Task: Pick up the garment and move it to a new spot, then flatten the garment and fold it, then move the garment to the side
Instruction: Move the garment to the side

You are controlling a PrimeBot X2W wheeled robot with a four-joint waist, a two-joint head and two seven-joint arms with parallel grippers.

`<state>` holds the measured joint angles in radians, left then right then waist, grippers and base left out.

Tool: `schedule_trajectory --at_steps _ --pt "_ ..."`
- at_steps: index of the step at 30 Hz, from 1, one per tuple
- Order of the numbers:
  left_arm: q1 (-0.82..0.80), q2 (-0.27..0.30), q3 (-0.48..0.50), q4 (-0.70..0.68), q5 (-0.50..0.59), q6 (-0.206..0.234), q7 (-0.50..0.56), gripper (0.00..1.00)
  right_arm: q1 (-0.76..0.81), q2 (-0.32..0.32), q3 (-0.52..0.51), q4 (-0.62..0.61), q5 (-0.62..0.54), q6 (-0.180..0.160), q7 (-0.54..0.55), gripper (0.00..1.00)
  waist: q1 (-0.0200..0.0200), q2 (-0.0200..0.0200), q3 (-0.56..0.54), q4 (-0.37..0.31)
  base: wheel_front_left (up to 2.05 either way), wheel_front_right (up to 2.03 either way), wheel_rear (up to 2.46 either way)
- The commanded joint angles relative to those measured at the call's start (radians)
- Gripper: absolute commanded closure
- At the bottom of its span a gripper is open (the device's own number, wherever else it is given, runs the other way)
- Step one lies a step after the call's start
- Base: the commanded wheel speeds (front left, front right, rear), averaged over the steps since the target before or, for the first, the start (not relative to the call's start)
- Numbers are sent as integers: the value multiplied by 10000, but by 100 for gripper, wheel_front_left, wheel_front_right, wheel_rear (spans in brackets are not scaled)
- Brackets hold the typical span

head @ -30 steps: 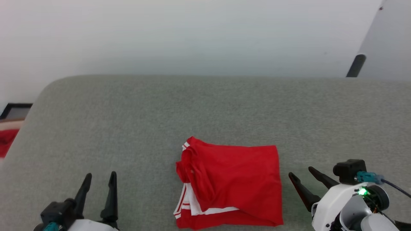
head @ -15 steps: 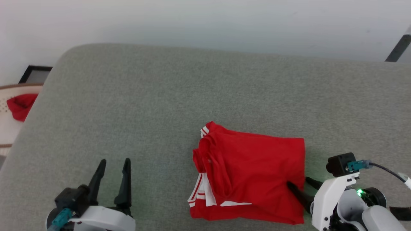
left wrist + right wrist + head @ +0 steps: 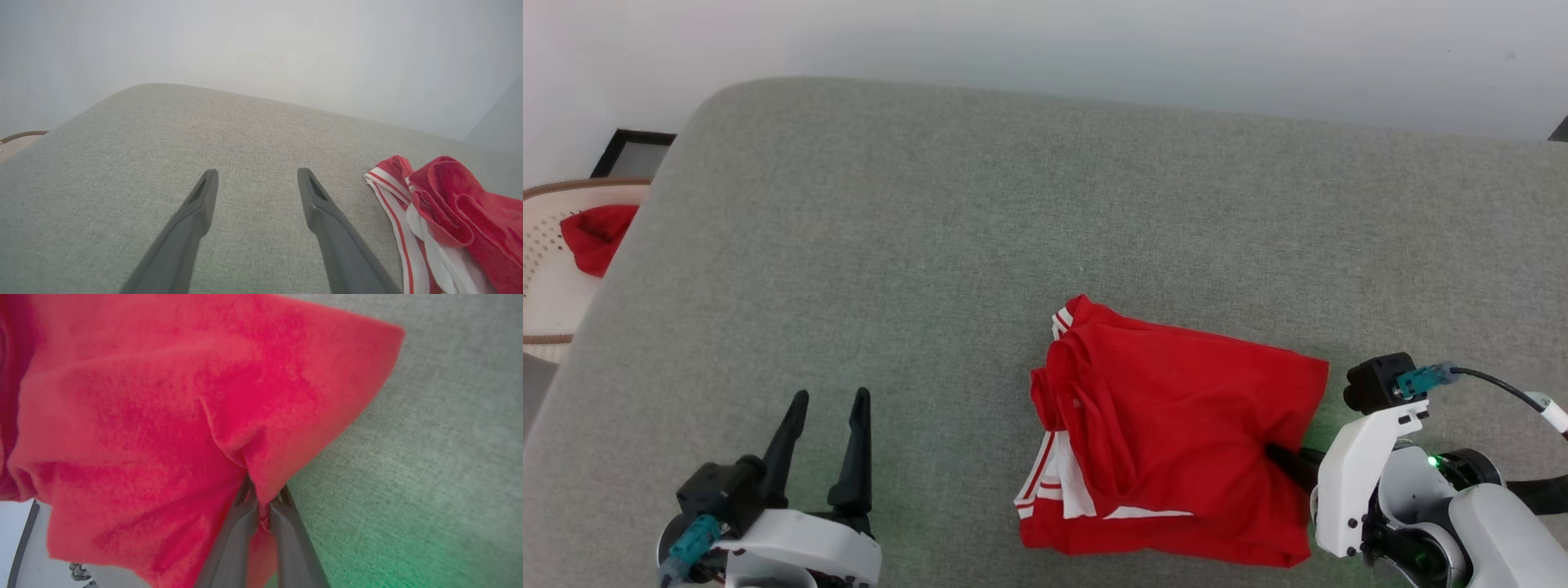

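In the head view the left pincer [image 3: 828,398] stands with its two long dark fingers spread wide and nothing between them, over a broad grey woven cushion [image 3: 931,245]. Well off to that pincer's right lies the garment [image 3: 1176,416], a folded red jersey shirt with white sleeve cloth and white-and-red stripe trim showing at the edge that faces the left pincer. The right pincer [image 3: 1281,456] sits at the garment's opposite edge, its fingers drawn narrow and their tips buried in the red cloth. Far out on the left pincer's other side, past the cushion's edge, a pale wicker basket [image 3: 543,269] holds a crumpled red cloth [image 3: 592,233], with a flat black frame [image 3: 633,151] just beyond it and a plain white wall [image 3: 1094,41] behind the cushion. In the left wrist view the two fingers rise apart above bare grey weave, and the garment's striped trim and red folds lie near the right-hand finger without touching it. In the right wrist view the fingers are pinched together on a raised ridge of the red fabric, which puckers at the tips and spreads up and leftward from them; grey cushion lies to their right, tinged green low down. Whether the pinched edge is clear of the cushion cannot be told.
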<state>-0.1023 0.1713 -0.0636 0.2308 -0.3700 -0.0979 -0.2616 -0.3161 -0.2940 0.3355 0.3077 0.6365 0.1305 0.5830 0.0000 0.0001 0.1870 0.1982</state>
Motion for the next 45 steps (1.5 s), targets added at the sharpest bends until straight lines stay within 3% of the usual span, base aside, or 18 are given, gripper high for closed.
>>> schedule_trajectory --at_steps 1,12,22,32,45 --pt "-58 -17 33 21 41 -59 -30 0 179 29 171 202 77 3 218 100 0 -1 -50 -10 0 0 0" --pt "184 -93 283 79 147 -166 -31 0 -424 -652 -133 -298 97 -3 497 100 0 -1 -489 -338 0 0 0" --pt "289 -99 405 -104 293 -246 -18 0 -1012 -1489 -501 -641 -126 -3 908 100 0 -1 -637 -1058 0 0 0" --pt "-159 -93 495 -421 482 -278 -18 0 -2026 -2509 -860 -580 -196 -3 740 100 0 -1 10 -2091 0 0 0" --pt "-1058 285 258 -552 732 -333 -18 0 -3204 -3581 -532 500 -285 -4 -502 100 0 -1 1164 -3630 0 0 0"
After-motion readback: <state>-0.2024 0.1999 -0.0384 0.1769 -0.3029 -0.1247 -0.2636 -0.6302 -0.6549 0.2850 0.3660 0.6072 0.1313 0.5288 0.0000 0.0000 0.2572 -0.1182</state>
